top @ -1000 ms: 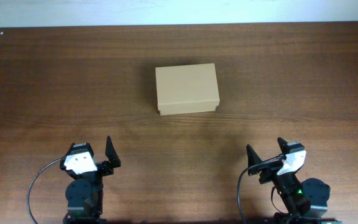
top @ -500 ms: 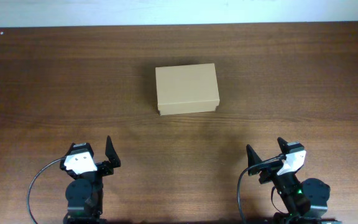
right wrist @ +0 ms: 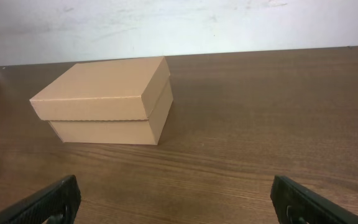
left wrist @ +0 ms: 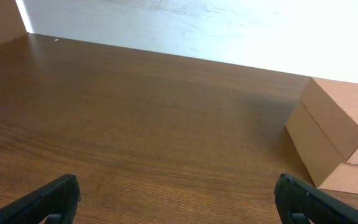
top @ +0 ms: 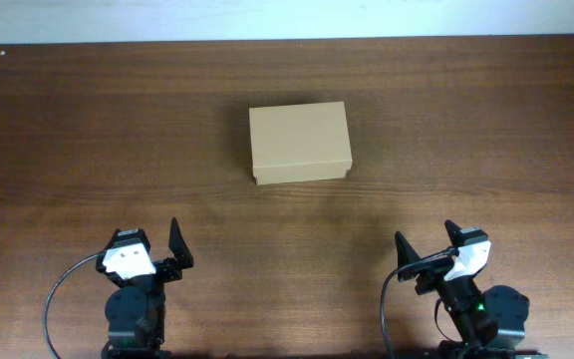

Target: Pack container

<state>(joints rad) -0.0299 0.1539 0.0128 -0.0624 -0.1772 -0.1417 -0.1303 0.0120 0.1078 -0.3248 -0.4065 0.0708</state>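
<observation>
The container — a plain tan cardboard box, rectangular, matte and sharp-edged — is sitting closed on the far middle of the dark, wood-grain table, so its inside is staying hidden. The left gripper and right gripper are both gaping wide at the near edge — gripping nothing, well apart from the box.

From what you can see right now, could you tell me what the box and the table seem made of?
The box: apparently plain cardboard, matte tan, lid seam along its sides. The table: wood or wood-look laminate, dark brown grain with slight sheen; which, I cannot tell.
</observation>
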